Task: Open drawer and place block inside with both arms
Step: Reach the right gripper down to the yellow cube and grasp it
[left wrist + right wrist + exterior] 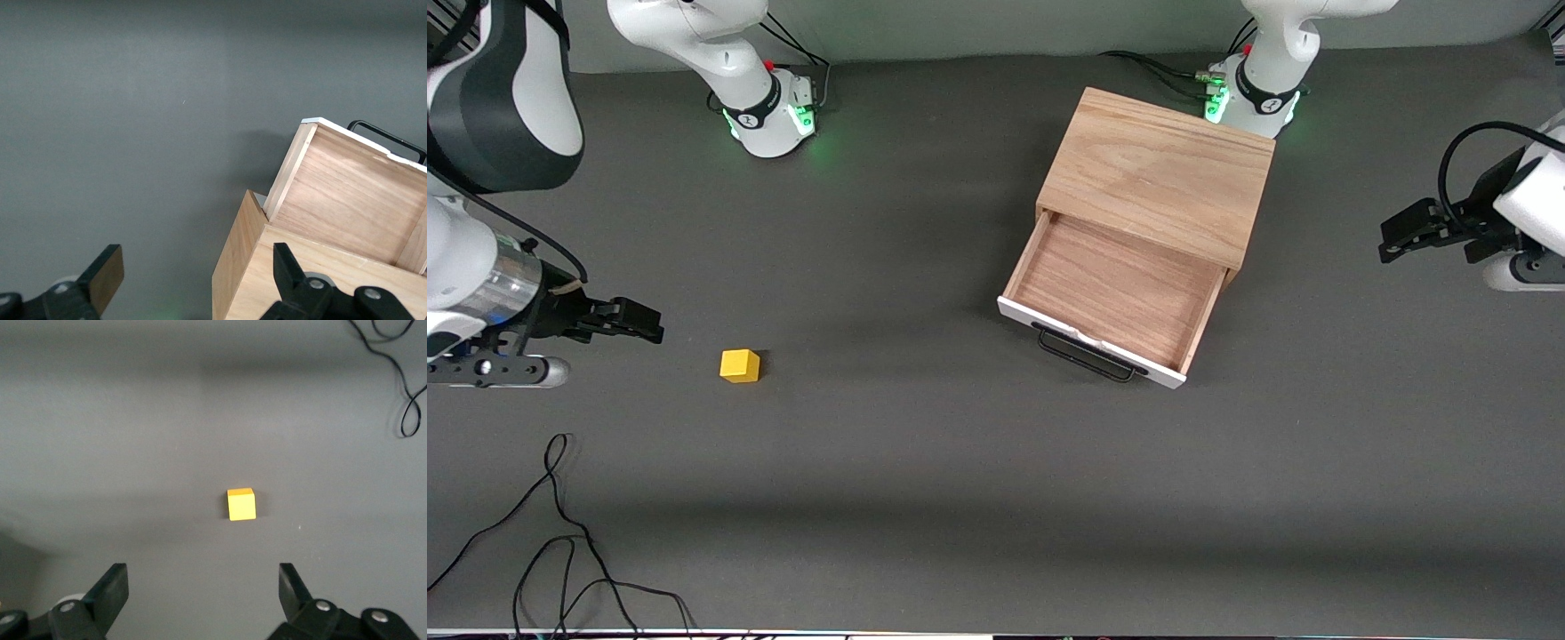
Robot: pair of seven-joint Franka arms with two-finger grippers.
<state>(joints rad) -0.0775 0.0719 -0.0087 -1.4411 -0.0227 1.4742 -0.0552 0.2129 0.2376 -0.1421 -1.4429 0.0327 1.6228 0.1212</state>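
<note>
The light oak box (1158,169) stands at the left arm's end of the table. Its drawer (1116,286) is pulled out, brown wood inside and nothing in it; the white front and black handle (1087,354) face the front camera. The yellow block (740,365) lies on the dark table toward the right arm's end. My right gripper (655,324) hangs open over the table beside the block, which shows a little ahead of its jaws as the block (241,504) in the right wrist view. My left gripper (1387,242) is open and empty off the box's side; its view shows the drawer (347,200).
A loose black cable (560,533) lies on the table nearer the front camera than the block, at the right arm's end. The green-lit arm bases (774,116) (1249,98) stand along the table's edge farthest from the front camera.
</note>
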